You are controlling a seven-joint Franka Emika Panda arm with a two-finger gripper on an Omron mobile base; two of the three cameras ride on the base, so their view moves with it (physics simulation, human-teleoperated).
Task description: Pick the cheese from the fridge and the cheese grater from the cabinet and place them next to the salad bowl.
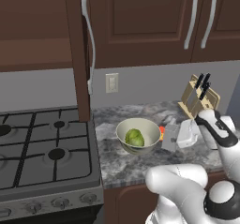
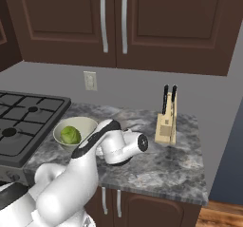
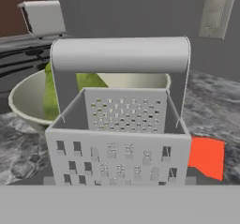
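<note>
The cheese grater (image 3: 119, 124) stands on the surface (image 1: 136, 164) just beside the salad bowl (image 1: 138, 135), with the cheese (image 3: 206, 156) at the grater's other side. Jaws spread wide, gripping the cheese grater. Stiff, light metal, likely slippery; the loop handle offers the surest hold.

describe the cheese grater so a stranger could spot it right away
Start at the stove; on the marble counter to its right sits the salad bowl. Just right of it is the cheese grater: the grey perforated metal box with a loop handle.
</note>
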